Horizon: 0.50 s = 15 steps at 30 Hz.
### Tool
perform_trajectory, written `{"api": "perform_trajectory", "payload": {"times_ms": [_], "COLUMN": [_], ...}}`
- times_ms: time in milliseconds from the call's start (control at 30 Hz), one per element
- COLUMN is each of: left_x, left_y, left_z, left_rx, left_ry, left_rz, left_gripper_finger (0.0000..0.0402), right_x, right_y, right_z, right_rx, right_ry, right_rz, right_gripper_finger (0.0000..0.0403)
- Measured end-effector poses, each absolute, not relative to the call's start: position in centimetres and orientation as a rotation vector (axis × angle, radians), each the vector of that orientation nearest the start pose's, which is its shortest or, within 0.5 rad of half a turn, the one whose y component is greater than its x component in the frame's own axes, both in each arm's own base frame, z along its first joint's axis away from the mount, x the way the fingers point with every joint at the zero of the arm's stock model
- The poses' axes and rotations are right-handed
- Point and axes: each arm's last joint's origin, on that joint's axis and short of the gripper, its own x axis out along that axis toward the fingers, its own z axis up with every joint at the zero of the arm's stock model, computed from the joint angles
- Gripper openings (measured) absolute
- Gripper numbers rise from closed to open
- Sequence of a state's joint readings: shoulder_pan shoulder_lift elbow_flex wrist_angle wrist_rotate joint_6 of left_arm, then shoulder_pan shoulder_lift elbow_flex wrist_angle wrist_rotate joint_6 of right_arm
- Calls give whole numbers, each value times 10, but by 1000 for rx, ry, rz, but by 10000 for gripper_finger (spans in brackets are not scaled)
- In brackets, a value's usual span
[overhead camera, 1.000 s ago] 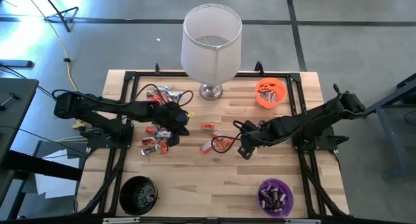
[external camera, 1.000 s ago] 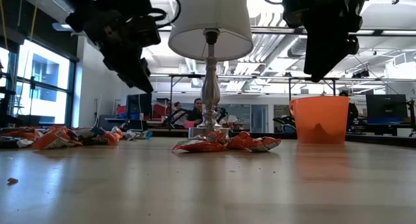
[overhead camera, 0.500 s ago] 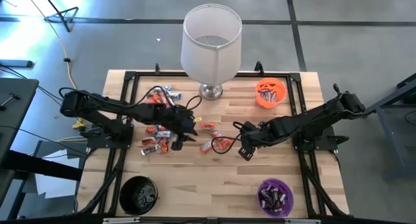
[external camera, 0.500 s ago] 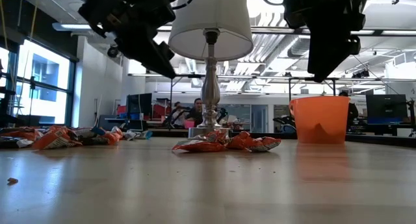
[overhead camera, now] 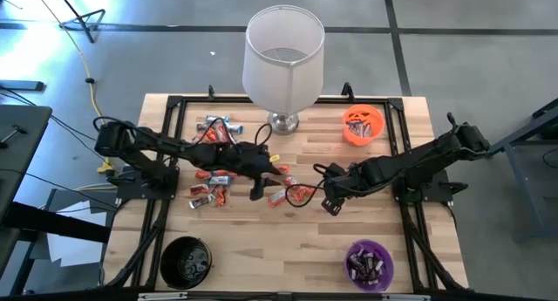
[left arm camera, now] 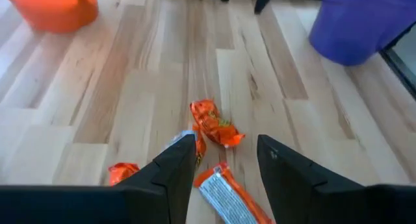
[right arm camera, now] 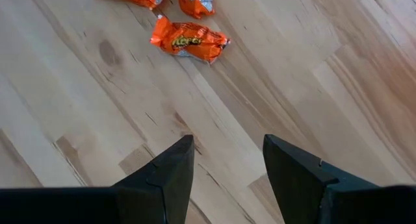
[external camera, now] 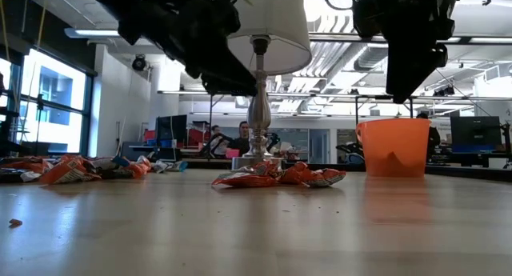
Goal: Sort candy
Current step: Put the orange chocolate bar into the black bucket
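Hovering left end effector point(left arm camera: 221, 162) spread over orange candy point(left arm camera: 216, 123) | right end effector point(right arm camera: 224, 162) spread, empty

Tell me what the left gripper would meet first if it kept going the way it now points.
Probably the orange-wrapped candy lying just ahead of the open left gripper, with a longer bar between its fingers. The purple bowl lies farther on. Depth is hard to judge; the gripper seems to hang above the table.
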<state>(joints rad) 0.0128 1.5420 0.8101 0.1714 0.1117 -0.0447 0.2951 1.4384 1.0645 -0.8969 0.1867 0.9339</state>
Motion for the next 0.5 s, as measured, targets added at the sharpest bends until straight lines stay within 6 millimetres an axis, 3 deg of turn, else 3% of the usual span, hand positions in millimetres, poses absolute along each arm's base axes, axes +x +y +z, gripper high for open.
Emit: {"api": "perform_trajectory", "payload": {"times_ms": [267, 500], "left_x": [310, 308], "left_y": [7, 8], "left_z": [179, 179], "left_rx": [89, 226], "left_ry": [735, 753], "left_rz": [91, 69], "left_gripper_finger": [152, 152], "right_x": [248, 248], "right_y": [70, 70], "right_z": [238, 238], "right_rx": [439, 436], "right_ry": [1213, 1217], "right_rz": [-471, -473], "right_gripper_finger": [180, 180]}}
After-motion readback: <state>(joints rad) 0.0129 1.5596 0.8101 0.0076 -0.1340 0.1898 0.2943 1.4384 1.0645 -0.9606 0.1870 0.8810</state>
